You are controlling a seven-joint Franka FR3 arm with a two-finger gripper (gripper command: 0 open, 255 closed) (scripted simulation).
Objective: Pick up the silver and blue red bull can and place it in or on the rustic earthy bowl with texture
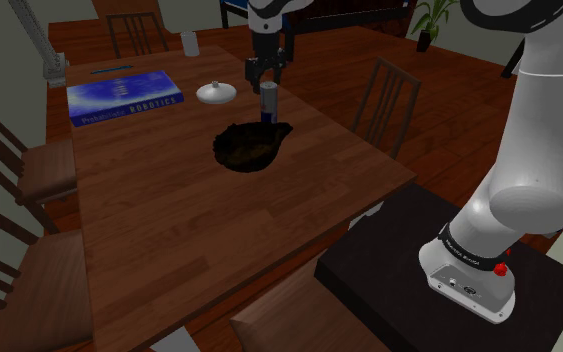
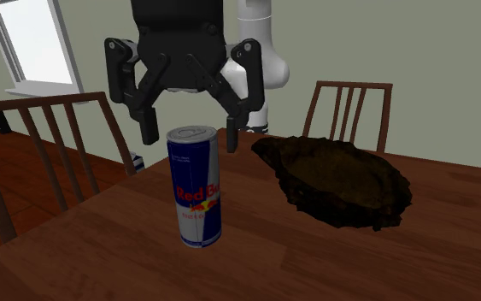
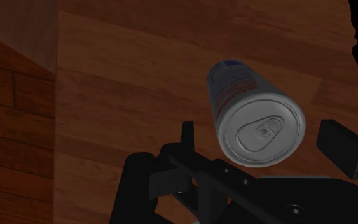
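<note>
Step in hand: the approach to the grasp. Nothing is lifted yet.

Hand (image 2: pixel 190 137): fingers spread wide, hanging straight over the can (image 2: pixel 194 186), tips about level with its top. One tip is on either side and neither touches. In the wrist view the can's top sits fairly evenly between the two fingers.

Can: upright on the table (image 2: pixel 76 256), toward the far end and near the long edge on the shoulder view's right. The bowl (image 2: pixel 341 175) lies just beside it, with a strip of bare table between them in the second exterior view.

Next move, as I judge it: bring the hand straight down until the fingers straddle the can's body well below the rim. Then close, lift clear, and carry it the short way over the bowl's ragged rim. Keep your descent centred, because a tall narrow can will tip if one finger reaches it first.

Look of the can: slim, blue and silver panels, red and yellow emblem with "Red Bull" lettering. Silver top, tab flat, seemingly unopened. The smooth round wall may slip under a light squeeze.
</note>
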